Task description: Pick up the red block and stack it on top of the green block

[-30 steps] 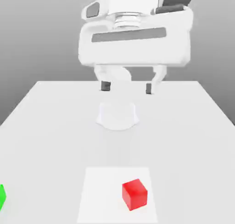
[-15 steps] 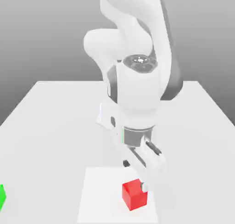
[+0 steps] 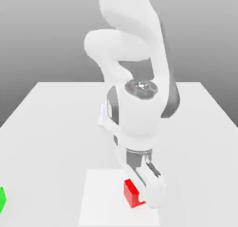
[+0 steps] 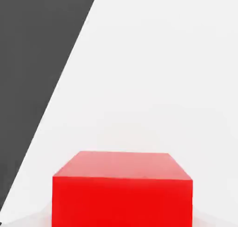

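one shallow pinch: fingers (image 3: 149, 193) pressed onto the red block (image 3: 130, 194) could slip lifting toward the green block (image 3: 2, 199), lower left.

Small bright red cube (image 3: 130, 193) (image 4: 122, 193) with plain, matt, smooth faces. Small bright green cube (image 3: 2, 199), at eight o'clock in the exterior view, equally matt. Flat white tabletop (image 3: 56, 128), smooth and matt. White robot arm (image 3: 135, 114), smooth plastic-like shell with soft sheen; dark grey matt joint bands.
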